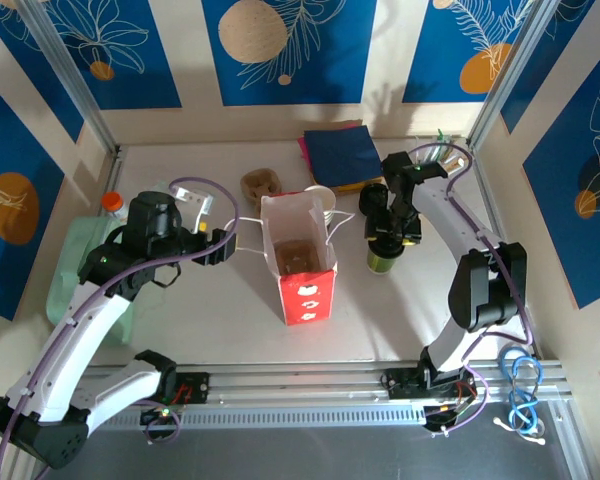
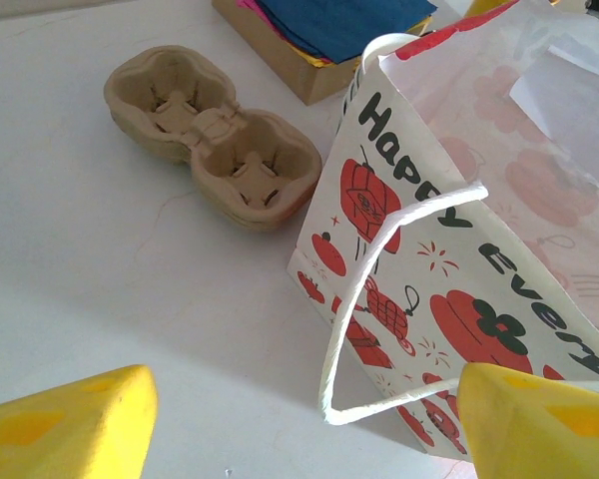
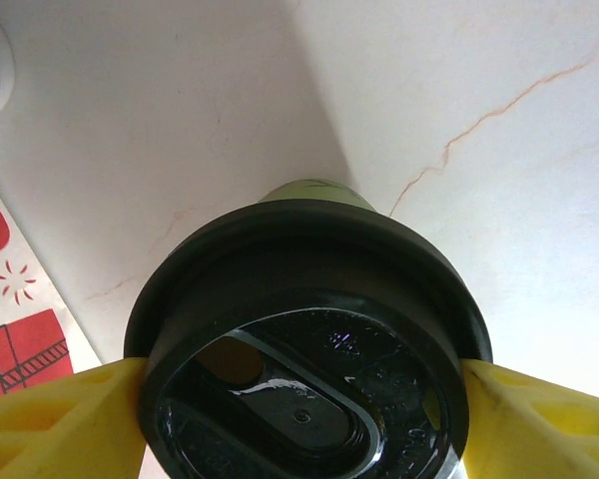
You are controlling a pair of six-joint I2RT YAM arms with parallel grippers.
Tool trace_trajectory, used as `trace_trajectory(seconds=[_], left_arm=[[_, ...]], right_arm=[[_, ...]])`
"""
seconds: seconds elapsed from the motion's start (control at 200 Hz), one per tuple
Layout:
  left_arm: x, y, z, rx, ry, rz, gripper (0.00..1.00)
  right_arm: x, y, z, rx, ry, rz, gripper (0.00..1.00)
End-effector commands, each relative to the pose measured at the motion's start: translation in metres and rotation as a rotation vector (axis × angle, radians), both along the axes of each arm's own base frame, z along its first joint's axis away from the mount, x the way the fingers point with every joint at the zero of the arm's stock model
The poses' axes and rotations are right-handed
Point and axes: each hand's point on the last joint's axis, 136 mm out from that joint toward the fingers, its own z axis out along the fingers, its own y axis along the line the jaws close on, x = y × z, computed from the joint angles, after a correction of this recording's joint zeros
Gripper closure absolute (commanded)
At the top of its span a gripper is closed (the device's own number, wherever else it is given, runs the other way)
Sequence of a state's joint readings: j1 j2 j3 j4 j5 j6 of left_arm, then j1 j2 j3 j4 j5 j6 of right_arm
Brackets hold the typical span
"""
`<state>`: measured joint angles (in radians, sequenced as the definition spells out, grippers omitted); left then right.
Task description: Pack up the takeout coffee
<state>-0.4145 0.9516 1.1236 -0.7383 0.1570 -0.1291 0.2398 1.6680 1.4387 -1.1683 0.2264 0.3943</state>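
Black lid [image 3: 301, 319] pinched, right end effector [image 3: 299, 404] downward

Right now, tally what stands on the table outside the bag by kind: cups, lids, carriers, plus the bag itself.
Cups: 2, the white cup and the green cup
Lids: 1, the black lid
Carriers: 1, the pulp carrier
Bags: 1, the paper bag
Total: 5

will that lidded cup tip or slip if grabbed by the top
Probably tippy: the cup stands upright and its black lid overhangs the narrower body. The lid looks glossy, so it may be slippery. How full it is can't be seen, so weight is unknown.
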Motion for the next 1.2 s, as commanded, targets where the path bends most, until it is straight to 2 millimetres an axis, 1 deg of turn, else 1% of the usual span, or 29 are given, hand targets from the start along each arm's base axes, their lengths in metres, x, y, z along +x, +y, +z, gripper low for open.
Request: trace_trajectory(seconds=[0.0,0.115,0.245,0.325,0.44,0.575,0.705,0.81,1.01,1.095,1.195], left_arm=[[0.003,-0.002,0.003,-0.016,-0.017,-0.013,0.22],[0.003,-0.002,0.001,-0.016,-0.012,-0.014,0.22],[0.003,-0.002,0.0,-0.016,-0.01,-0.013,0.22],[0.003,-0.002,0.0,-0.019,-0.009,-0.01,0.22],[0.004,-0.002,-0.001,-0.019,-0.003,-0.012,0.22],[0.003,-0.003,-0.003,-0.019,0.004,-0.013,0.22],[0.004,-0.003,-0.003,-0.02,0.006,-0.012,0.22],[0.005,-0.003,-0.004,-0.02,0.009,-0.011,0.22],[0.006,-0.001,-0.007,-0.019,0.018,-0.007,0.22],[0.006,-0.001,-0.008,-0.018,0.022,-0.007,0.22],[0.007,-0.001,-0.007,-0.022,0.023,-0.004,0.22]], right_arm=[[-0.01,0.004,0.002,0.003,0.003,-0.013,0.25],[-0.016,0.01,-0.004,0.002,0.021,0.0,0.24],[-0.022,0.016,-0.007,0.004,0.045,0.014,0.2],[-0.026,0.019,-0.008,0.012,0.063,0.018,0.19],[-0.029,0.022,-0.005,0.03,0.081,0.019,0.17],[-0.027,0.026,0.002,0.051,0.069,0.026,0.15],[-0.025,0.025,0.006,0.048,0.054,0.031,0.15],[-0.023,0.023,0.006,0.043,0.052,0.031,0.16],[-0.023,0.022,0.001,0.034,0.064,0.036,0.17],[-0.024,0.021,-0.002,0.02,0.076,0.045,0.2],[-0.026,0.021,-0.004,0.004,0.085,0.055,0.2]])
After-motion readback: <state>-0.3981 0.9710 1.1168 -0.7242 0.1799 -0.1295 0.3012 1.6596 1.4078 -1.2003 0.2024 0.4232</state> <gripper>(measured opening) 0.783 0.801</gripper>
